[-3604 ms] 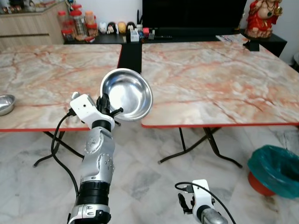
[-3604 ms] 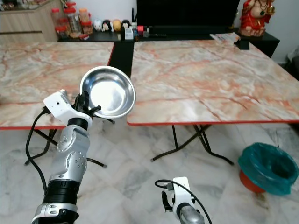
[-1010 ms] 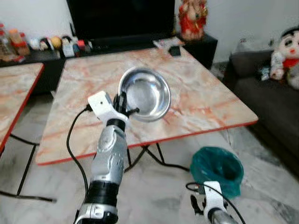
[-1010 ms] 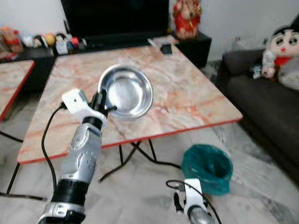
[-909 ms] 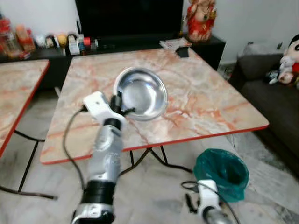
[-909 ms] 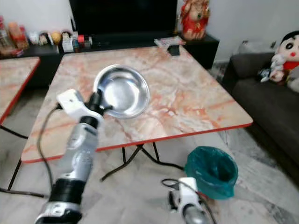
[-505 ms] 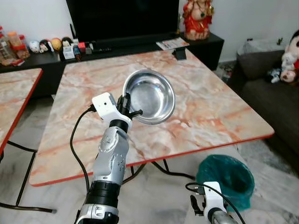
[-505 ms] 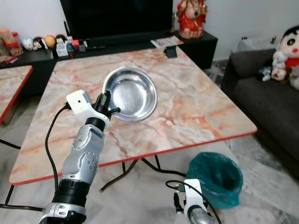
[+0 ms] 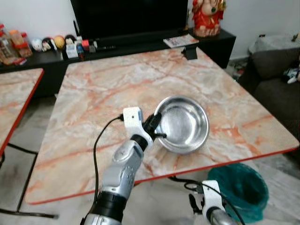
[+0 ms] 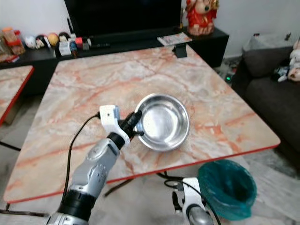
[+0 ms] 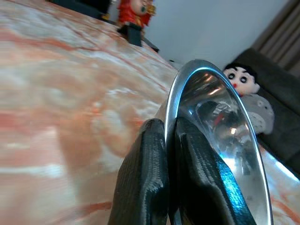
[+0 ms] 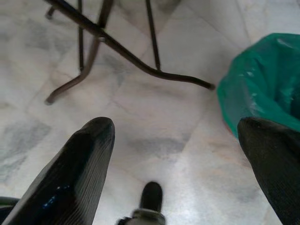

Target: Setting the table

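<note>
A shiny steel bowl is held low over the near right part of the marble table, tilted a little toward me. My left gripper is shut on the bowl's left rim; in the left wrist view its two black fingers pinch the rim of the bowl. I cannot tell whether the bowl touches the tabletop. My right gripper hangs low over the floor with its fingers spread wide and nothing between them.
A green-lined bin stands on the floor by the table's near right corner. A second marble table is at the left. A dark TV bench with small items and a red figurine lies behind. A dark sofa is at the right.
The left arm has lowered the bowl from chest height down and right toward the tabletop near its front edge. The camera has moved closer to the table.
</note>
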Controlling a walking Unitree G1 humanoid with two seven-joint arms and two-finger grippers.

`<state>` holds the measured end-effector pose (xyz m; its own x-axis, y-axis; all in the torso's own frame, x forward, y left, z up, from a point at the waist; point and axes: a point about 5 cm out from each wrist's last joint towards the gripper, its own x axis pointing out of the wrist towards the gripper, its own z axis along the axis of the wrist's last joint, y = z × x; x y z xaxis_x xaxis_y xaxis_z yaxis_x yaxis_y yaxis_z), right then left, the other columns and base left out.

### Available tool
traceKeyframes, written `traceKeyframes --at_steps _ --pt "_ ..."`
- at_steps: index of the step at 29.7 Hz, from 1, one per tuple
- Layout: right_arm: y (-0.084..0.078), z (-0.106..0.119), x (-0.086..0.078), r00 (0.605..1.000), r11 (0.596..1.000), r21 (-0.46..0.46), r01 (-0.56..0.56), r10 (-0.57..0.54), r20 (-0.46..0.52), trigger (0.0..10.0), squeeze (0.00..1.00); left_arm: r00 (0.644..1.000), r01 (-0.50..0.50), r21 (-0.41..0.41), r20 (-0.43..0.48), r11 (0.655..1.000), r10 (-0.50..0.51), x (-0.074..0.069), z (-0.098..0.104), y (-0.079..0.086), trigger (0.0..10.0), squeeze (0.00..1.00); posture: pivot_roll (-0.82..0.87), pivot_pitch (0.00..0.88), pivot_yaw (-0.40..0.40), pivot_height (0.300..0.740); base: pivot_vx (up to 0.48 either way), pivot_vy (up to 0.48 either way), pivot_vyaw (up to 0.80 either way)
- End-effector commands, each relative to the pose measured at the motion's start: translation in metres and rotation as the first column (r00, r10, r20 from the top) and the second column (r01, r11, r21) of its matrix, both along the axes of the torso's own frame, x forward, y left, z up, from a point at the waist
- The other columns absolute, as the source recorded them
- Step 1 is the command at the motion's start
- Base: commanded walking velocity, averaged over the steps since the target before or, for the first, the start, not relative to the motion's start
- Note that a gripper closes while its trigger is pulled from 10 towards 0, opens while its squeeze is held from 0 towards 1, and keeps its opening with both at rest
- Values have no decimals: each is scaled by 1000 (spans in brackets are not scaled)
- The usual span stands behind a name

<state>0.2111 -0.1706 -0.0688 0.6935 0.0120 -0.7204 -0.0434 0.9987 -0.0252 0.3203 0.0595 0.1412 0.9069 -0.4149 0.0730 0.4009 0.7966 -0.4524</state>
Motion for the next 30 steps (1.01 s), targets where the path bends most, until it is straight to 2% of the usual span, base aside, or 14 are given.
traceKeyframes --at_steps 1,2,4,5,7,8,16,22,26,30 --pt "5 0 0 1000 1000 10 -6 6 -4 10000 0 1000 15 -19 -13 1000 -15 0 4 0 10000 0 26 0 24 736 0 0 0" --pt "5 0 0 1000 1000 10 -6 6 -4 10000 0 1000 21 -20 -22 1000 -22 1 4 -2 10000 0 26 0 24 736 0 0 0" --pt "6 0 1 1000 1000 12 -5 5 -4 10000 0 994 39 -23 -99 999 -41 2 -2 -6 10000 0 26 0 27 736 0 0 0" --pt "6 0 1 1000 1000 12 -5 5 -4 10000 0 994 39 -23 -99 999 -41 2 -2 -6 10000 0 26 0 27 736 0 0 0" --pt "7 0 1 1000 1000 14 -3 3 -4 10000 0 984 103 23 -147 994 -99 0 -12 -14 10000 0 25 0 33 736 0 0 0" --pt "7 0 1 1000 1000 14 -3 3 -4 10000 0 984 103 23 -147 994 -99 0 -12 -14 10000 0 25 0 33 736 0 0 0" --pt "9 -1 0 1000 1000 21 0 0 -8 10000 0 972 89 -118 -208 989 -112 9 -1 -29 10000 0 17 0 49 736 0 0 0" --pt "10 -2 -1 1000 1000 24 6 -6 -10 10000 0 968 105 -144 -213 984 -135 14 6 -43 10000 0 1 0 64 736 0 0 0" --pt "11 -2 -2 1000 1000 28 14 -14 -11 10000 0 961 101 -140 -243 985 -134 16 3 -49 10000 0 -14 0 75 736 0 0 0" --pt "10 -3 -4 1000 999 30 19 -19 -14 10000 0 952 103 -181 -267 978 -149 17 3 -54 10000 0 -16 0 76 736 0 0 0"
